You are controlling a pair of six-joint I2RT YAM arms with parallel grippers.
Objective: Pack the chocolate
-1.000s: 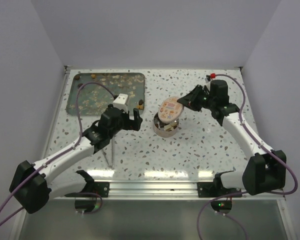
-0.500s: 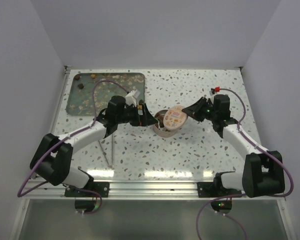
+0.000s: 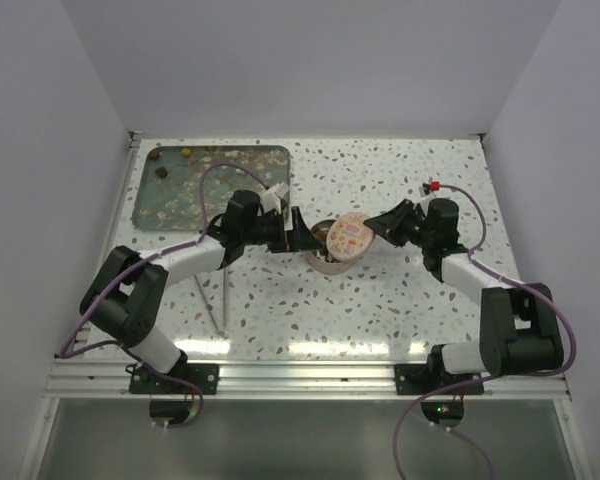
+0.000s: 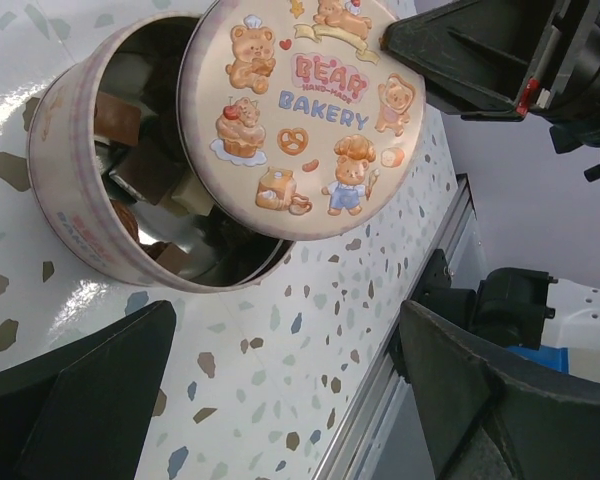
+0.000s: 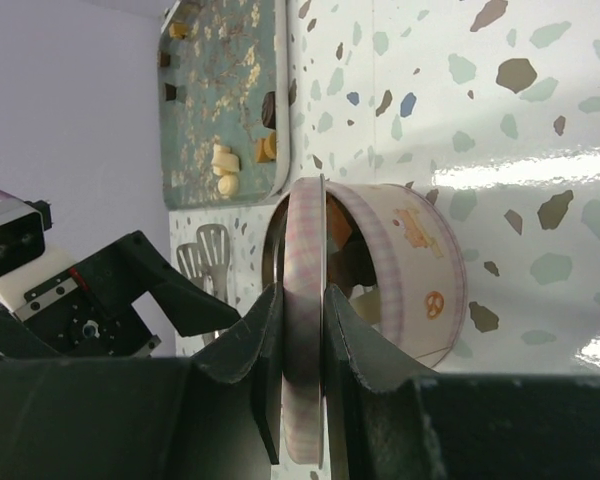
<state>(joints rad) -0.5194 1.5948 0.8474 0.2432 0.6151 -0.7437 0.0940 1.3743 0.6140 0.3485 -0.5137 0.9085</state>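
Right gripper (image 5: pixel 302 292): clenched on rim of lid (image 4: pixel 300 110). Lid tilted, leaning over mouth of tin (image 4: pixel 68 205), covering part of it. Chocolate (image 4: pixel 140 168): dark and pale lumps inside tin, under lid, just beyond right fingertips. Left gripper (image 4: pixel 288 325): jaws spread wide, grasping nothing, tin just ahead of its fingertips on side opposite right gripper; contact cannot tell. More lumps (image 5: pixel 223 165) loose on tray (image 3: pixel 165 195), far-left corner of table (image 3: pixel 400 300), apart from both grippers.
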